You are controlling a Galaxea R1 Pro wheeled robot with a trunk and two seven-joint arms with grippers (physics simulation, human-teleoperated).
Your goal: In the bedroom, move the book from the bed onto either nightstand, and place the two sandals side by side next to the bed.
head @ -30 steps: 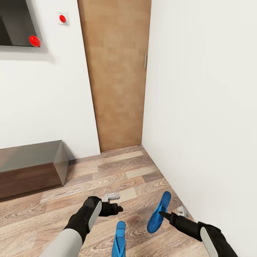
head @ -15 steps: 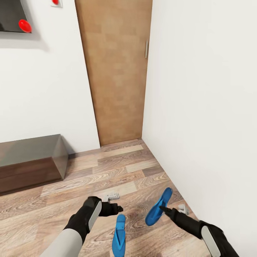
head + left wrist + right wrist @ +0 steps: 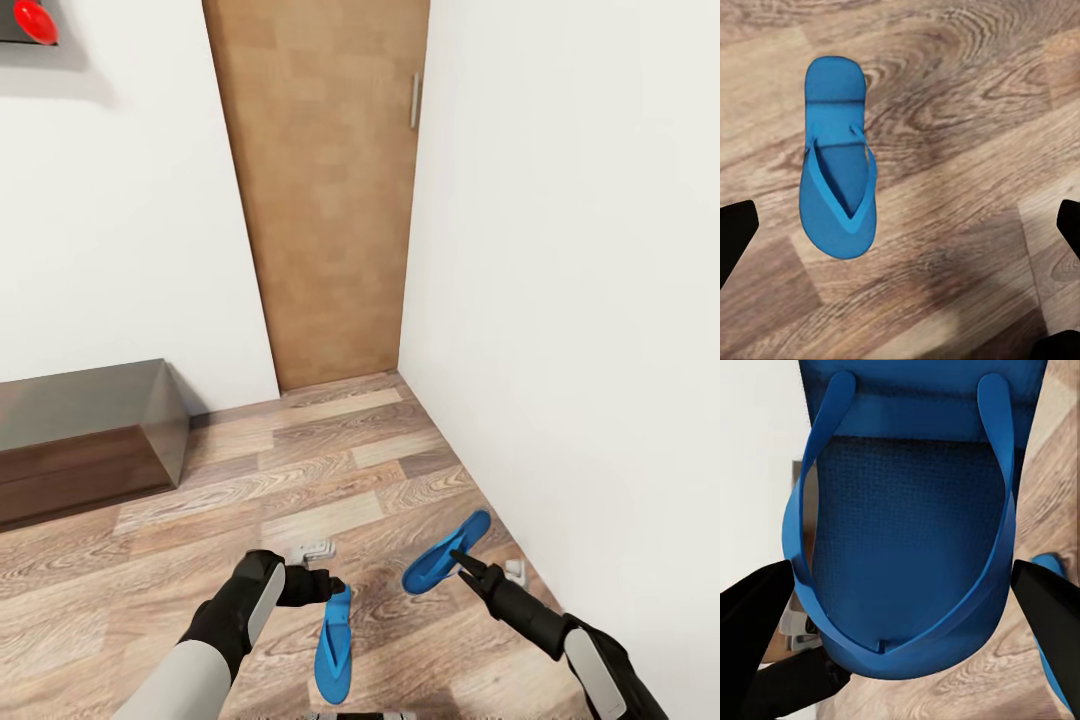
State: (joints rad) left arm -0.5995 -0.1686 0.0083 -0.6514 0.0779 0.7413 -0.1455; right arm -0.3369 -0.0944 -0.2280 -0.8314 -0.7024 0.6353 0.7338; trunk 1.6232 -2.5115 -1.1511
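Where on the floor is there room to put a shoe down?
Bare planks stretch between the dark bench, the door and the right wall. It is crowded near the grippers: one sandal lies flat there, and the right gripper has the other sandal.

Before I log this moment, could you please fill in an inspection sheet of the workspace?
Surface: wood-plank floor, bare around the arms.
Job's things: one blue sandal flat on the floor; second sandal raised at the right gripper's tips.
Clutter: nothing seen.
Grippers: left gripper open above the flat sandal; right gripper at the raised sandal, grip unclear.
Cables: nothing seen.
Surroundings: wooden door, white walls, dark bench.
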